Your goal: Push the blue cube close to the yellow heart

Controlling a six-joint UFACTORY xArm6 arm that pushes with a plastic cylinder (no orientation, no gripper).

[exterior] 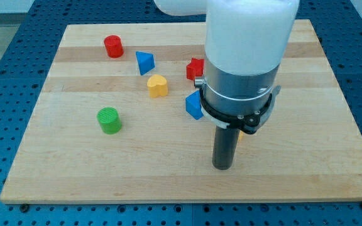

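Observation:
The blue cube point(194, 105) sits near the board's middle, partly hidden by the arm's body. The yellow heart point(158, 85) lies up and to the left of it, a short gap apart. My tip point(222, 167) rests on the board below and to the right of the blue cube, clear of it. A small yellow-orange bit shows just right of the rod, mostly hidden.
A blue triangular block point(144, 62) sits above the yellow heart. A red cylinder point(113, 46) is at upper left. A red block point(195, 68) is partly hidden behind the arm. A green cylinder point(109, 120) stands at the left. The wooden board point(74, 176) ends near the view's bottom.

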